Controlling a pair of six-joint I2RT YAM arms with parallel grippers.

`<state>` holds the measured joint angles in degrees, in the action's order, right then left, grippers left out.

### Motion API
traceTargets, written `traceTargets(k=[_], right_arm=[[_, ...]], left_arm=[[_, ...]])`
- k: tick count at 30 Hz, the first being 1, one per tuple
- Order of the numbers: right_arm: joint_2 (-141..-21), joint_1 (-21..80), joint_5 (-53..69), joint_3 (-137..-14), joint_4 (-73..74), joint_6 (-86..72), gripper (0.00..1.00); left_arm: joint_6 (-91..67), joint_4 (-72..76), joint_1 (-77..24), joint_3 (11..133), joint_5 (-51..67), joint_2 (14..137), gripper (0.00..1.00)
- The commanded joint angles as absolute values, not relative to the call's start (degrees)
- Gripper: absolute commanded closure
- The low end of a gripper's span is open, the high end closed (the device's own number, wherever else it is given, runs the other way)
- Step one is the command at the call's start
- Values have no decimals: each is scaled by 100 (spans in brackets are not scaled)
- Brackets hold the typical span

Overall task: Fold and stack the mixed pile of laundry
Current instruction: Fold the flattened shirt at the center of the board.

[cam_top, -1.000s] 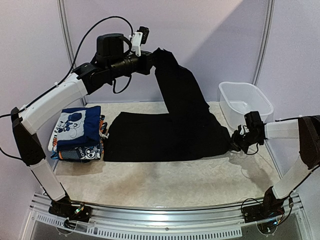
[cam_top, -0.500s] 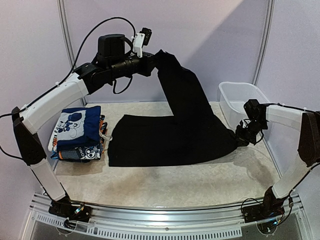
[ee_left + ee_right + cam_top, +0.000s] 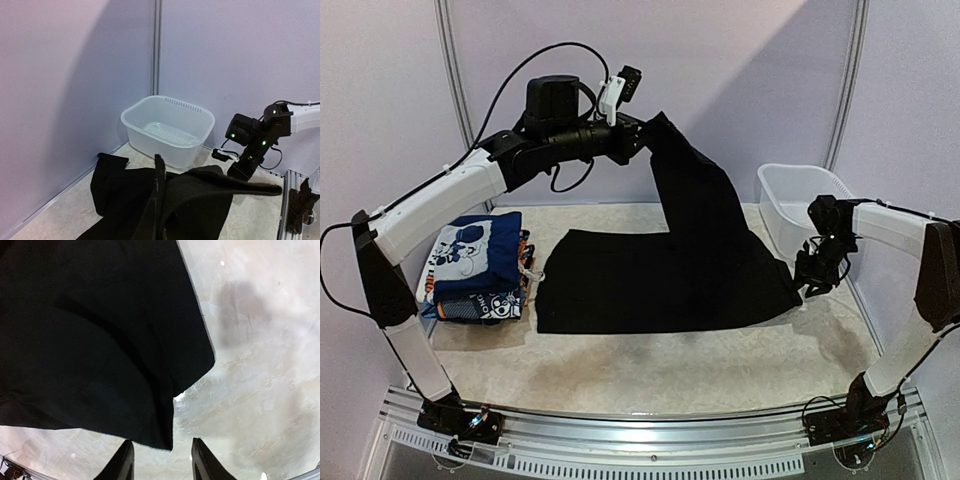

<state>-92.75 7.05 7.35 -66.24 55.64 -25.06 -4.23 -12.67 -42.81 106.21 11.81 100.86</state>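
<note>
A large black garment lies spread on the table, and one part of it rises in a steep sheet to my left gripper, which is shut on its top edge high above the table. In the left wrist view the black cloth drapes down from the shut left gripper. My right gripper hovers open just off the garment's right corner. The right wrist view shows that corner lying loose on the table between and ahead of the spread fingertips. Folded cartoon-print and navy pieces are stacked at the left.
A white plastic tub stands at the back right, close behind the right arm; it shows in the left wrist view as well, tub. Purple walls close the back and sides. Bare marbled tabletop lies in front of the garment.
My right gripper opened and let go of the garment's right corner, which now lies on the table. The left gripper carried the raised cloth a little to the right.
</note>
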Motion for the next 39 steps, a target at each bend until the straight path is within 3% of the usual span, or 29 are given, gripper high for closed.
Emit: traceTargets(k=[1,6,10,16,25,39], right_arm=[[-8511,684,1008,-6792,5627,-1939,56],[-7447,740,2096,-6686,4979,-1017,44],[-6453,1148,2570,-6415,4005,-448,40],[-5741,2410,2446,-6161,2488,177,34],[-6680,3778,1413,-7100,2068,1598,30],[-7883,4569,561,-8055,1766,2522,28]], left_arm=[[-96,-1145,-4219,10564,2130,10135,100],[117,-1455,-4201,10590,2488,10073,100],[66,-1550,-4192,10573,2616,10026,100],[-196,-1638,-4192,10508,2750,9981,100],[-379,-1775,-4201,10443,2813,9910,100],[-598,-1936,-4219,10416,2710,9809,100]])
